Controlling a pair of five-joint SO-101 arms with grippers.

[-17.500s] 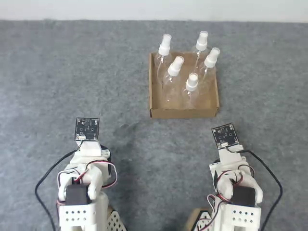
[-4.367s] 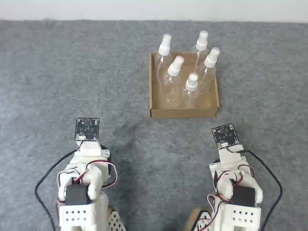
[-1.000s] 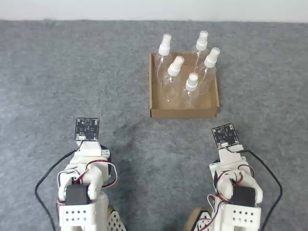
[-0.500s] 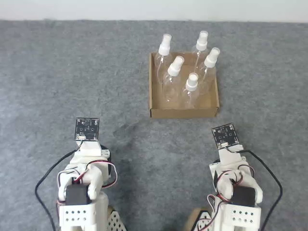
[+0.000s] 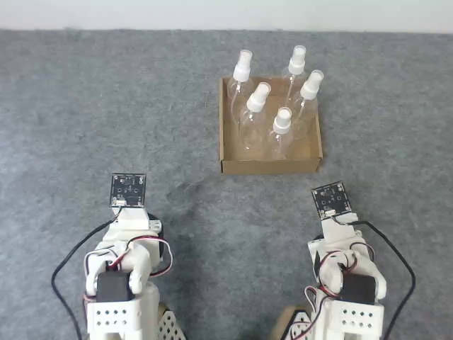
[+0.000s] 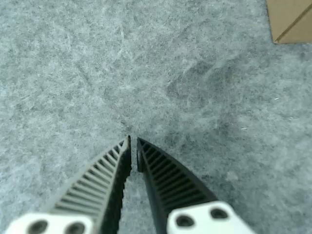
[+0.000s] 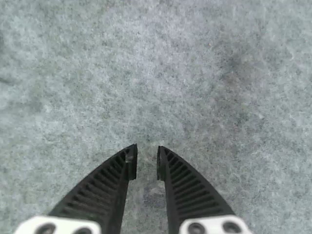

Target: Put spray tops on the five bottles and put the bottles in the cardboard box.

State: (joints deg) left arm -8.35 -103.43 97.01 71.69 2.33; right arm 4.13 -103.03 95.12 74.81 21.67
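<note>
- Grey carpet-like matting (image 5: pixel 106 92) covers the whole table; a pale strip of wall runs along the top edge of the high view.
- We find the cardboard box (image 5: pixel 269 167) upper centre-right in the high view. Its corner also shows at the upper right of the left wrist view.
- Five clear bottles (image 5: pixel 252 124) stand upright inside the box, close together. Each carries a white spray top (image 5: pixel 282 120). We judge the task finished or all but finished.
- Left gripper (image 6: pixel 133 142): closed to a hairline gap and holding nothing, with bare matting beneath. Its arm sits at the lower left of the high view, well apart from the box.
- Right gripper (image 7: pixel 146 148): nearly closed with a narrow slit between the tips, and likewise empty. Its arm sits at the lower right.
- Risk: the bottles are tall, light-looking and packed tight, so any further reach into the box could tip one and topple its neighbours.
- Risk: we cannot tell whether every spray top is fully seated; a loose one would come off if the bottle were lifted by it.
- Writing: none legible. The small black boards (image 5: pixel 128 190) on the wrists carry marks too small to read, and the box is plain.
</note>
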